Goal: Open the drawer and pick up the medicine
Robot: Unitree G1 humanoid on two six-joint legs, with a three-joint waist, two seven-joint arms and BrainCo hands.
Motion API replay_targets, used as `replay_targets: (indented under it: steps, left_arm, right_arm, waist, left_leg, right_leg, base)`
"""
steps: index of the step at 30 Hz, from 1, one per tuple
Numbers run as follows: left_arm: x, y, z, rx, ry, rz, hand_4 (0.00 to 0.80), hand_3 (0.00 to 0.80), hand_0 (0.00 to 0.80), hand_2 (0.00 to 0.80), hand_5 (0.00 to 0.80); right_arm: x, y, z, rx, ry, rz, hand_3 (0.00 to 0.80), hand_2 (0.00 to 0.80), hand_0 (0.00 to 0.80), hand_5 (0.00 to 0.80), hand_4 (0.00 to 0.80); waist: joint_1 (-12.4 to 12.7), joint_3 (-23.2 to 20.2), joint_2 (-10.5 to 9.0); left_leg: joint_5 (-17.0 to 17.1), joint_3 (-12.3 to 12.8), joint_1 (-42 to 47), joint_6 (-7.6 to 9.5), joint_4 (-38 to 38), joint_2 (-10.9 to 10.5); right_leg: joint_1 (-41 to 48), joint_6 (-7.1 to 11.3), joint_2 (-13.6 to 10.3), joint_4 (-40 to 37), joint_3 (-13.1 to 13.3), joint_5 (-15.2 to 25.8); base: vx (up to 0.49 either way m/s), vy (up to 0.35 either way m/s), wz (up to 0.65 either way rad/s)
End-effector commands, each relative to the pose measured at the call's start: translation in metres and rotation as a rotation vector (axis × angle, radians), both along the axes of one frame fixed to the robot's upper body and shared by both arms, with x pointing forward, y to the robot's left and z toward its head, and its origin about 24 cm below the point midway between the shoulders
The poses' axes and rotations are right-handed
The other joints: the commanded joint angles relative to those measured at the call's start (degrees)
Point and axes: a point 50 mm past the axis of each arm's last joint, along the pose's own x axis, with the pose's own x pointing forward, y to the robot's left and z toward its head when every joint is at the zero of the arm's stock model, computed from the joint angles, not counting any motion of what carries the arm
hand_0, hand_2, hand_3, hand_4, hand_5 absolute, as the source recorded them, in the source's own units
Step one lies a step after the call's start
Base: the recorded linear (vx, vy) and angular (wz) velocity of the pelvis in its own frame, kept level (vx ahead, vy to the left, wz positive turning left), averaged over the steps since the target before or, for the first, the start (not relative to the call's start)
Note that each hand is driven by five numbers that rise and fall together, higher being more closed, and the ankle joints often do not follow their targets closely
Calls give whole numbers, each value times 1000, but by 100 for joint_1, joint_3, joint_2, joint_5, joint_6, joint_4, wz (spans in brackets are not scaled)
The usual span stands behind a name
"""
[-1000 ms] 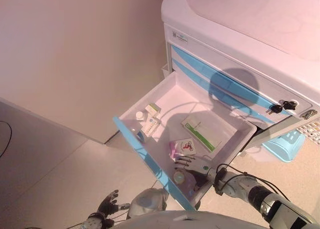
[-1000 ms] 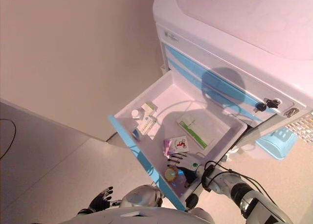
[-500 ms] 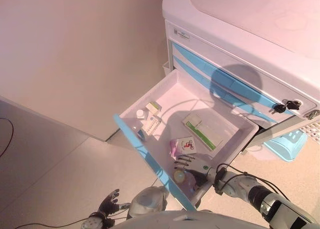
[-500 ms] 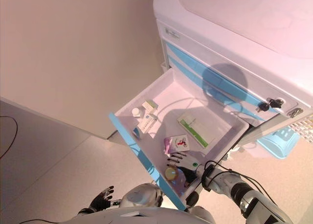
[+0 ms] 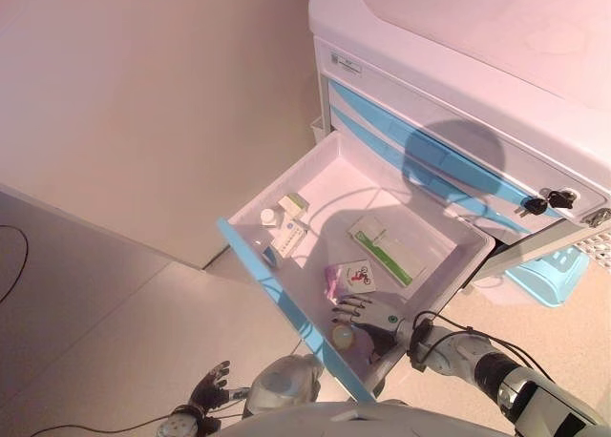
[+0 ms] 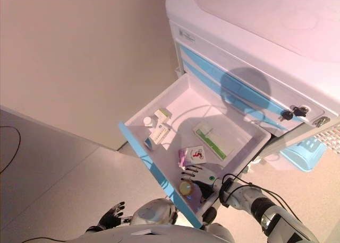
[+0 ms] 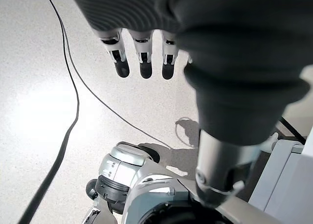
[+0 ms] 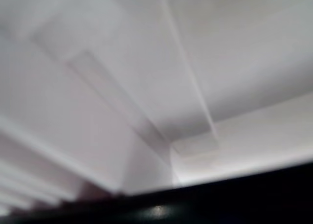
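Drawer (image 5: 458,256) open | boxes: three; round bottles: two | right hand (image 5: 374,315) inside, fingers extended, empty | left hand (image 5: 206,393) relaxed, empty

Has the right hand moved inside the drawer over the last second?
No. The right hand sits just short of the pink packet, as before; only the camera shifted.

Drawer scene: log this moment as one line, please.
drawer: open | right hand: inside drawer, fingers open, beside pink packet, nothing held | left hand: low by the floor, open, idle
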Motion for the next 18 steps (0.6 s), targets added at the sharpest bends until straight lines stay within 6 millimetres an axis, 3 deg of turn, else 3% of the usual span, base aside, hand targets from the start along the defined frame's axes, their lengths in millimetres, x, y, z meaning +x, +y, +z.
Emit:
replay_targets:
  steps: [1, 6, 8, 9, 12, 18]
  left_arm:
    - [1, -9, -1, -22, -9, -43, 0, 0, 0, 0, 0]
    - [1, -9, -1, -24, -9, -47, 0, 0, 0, 0, 0]
    - [2, -9, -1, -25, -11, -47, 0, 0, 0, 0, 0]
    - [2, -9, -1, -26, -12, -48, 0, 0, 0, 0, 0]
    - [3, -9, -1, -27, -14, -46, 0, 0, 0, 0, 0]
    - [3, -9, -1, -29, -16, -43, 0, 0, 0, 0, 0]
  right_arm:
    - [25, 74, 37, 292, -101, 76, 0, 0, 0, 0, 0]
    - [24, 75, 36, 292, -93, 79, 0, 0, 0, 0, 0]
    - [25, 76, 37, 293, -92, 81, 182, 182, 182, 182, 182]
    - [25, 77, 37, 294, -91, 82, 383, 383, 383, 383, 383]
    - [26, 79, 38, 295, -87, 90, 668, 668, 668, 668, 668]
    - [28, 81, 42, 296, -77, 88, 712, 712, 712, 712, 712]
  waist:
    - [325, -27, -88]
    - [344, -26, -84]
    - [347, -8, -80]
    - [350, -3, -81]
    - [359, 8, -79]
    - [365, 28, -89]
  left_leg:
    - [-428, 68, -52, 62, 21, -415]
    - [-427, 60, -63, 57, 22, -411]
    - [-423, 55, -65, 59, 22, -410]
    - [-422, 51, -68, 58, 21, -411]
    - [-420, 46, -76, 54, 25, -418]
    - [-416, 53, -90, 49, 23, -417]
  right_leg:
    - [-358, 512, -853, 788, 275, 92]
    - [-369, 518, -862, 795, 255, 87]
    - [-373, 517, -865, 798, 252, 89]
    - [-374, 519, -867, 795, 249, 92]
    - [-375, 521, -873, 785, 242, 99]
    - [-385, 529, -879, 765, 231, 120]
  base:
    - [0, 0, 0]
    - [0, 0, 0]
    - [0, 0, 0]
    - [0, 0, 0]
    - [0, 0, 0]
    - [0, 0, 0]
